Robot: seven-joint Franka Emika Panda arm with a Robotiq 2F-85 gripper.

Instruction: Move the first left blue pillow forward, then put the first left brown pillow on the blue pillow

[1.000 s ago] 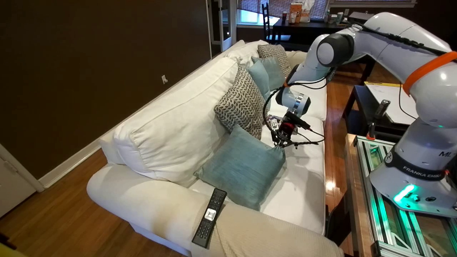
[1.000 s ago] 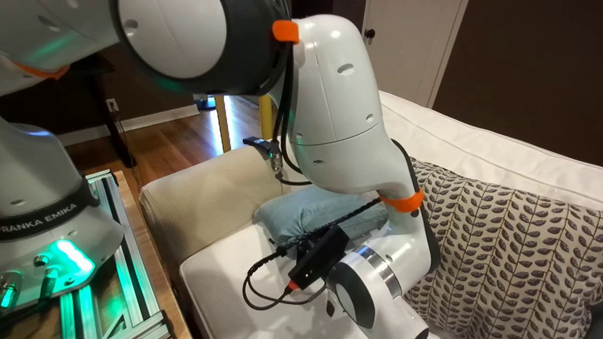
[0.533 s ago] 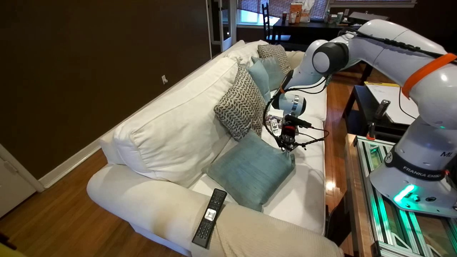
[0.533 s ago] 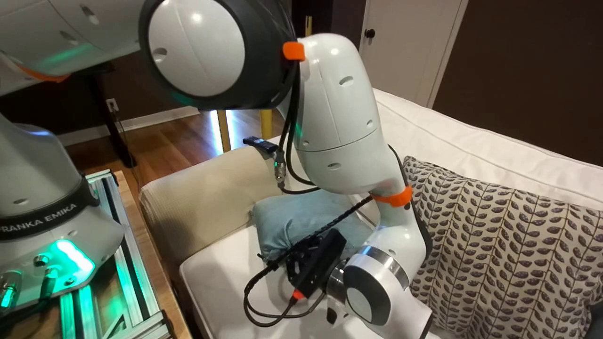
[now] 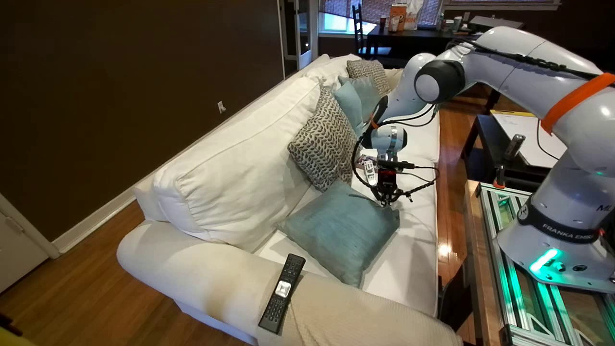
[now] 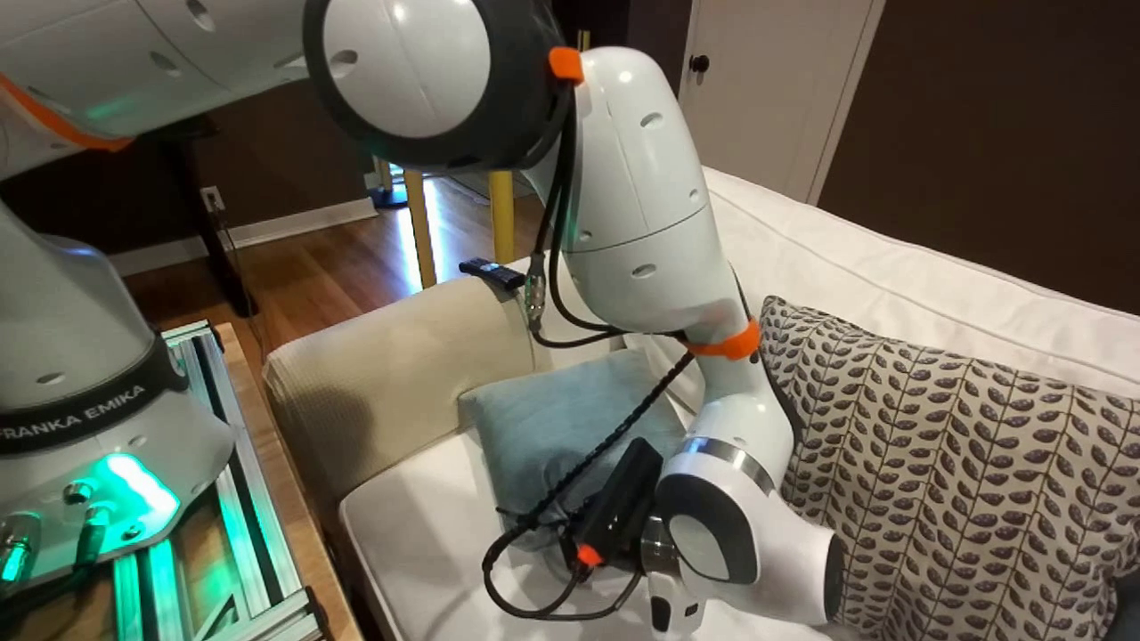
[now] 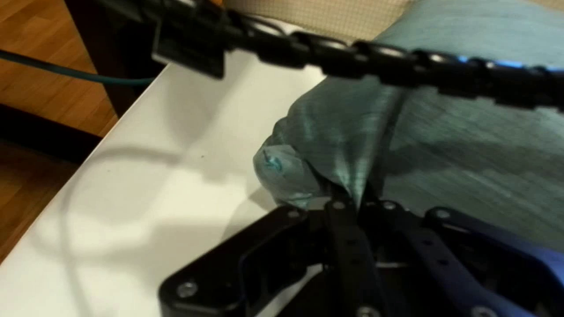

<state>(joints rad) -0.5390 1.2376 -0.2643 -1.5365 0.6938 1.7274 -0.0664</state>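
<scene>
The plain teal blue pillow (image 5: 338, 233) lies on the sofa's white seat close to the near armrest, and shows partly behind the arm's cable in an exterior view (image 6: 543, 414). My gripper (image 5: 386, 203) is low over its front corner. In the wrist view the gripper (image 7: 359, 207) is shut on a pinched fold of the blue pillow (image 7: 339, 119), creases running up from the fingertips. The brown pillow (image 5: 324, 142), with a dark leaf-like print, leans on the backrest beyond the blue one. In an exterior view the brown pillow (image 6: 962, 472) stands right of the arm.
White back cushions (image 5: 240, 168) line the sofa. Teal pillows (image 5: 367, 98) and a second patterned pillow (image 5: 372, 72) sit farther along. A black remote (image 5: 283, 290) rests on the armrest (image 5: 384, 312). A white remote (image 5: 370, 173) lies on the seat behind the gripper.
My gripper has moved down and toward the seat's front, drawing the blue pillow with it. The pillow has slid away from the backrest and lies flatter. The brown pillow stays put.
</scene>
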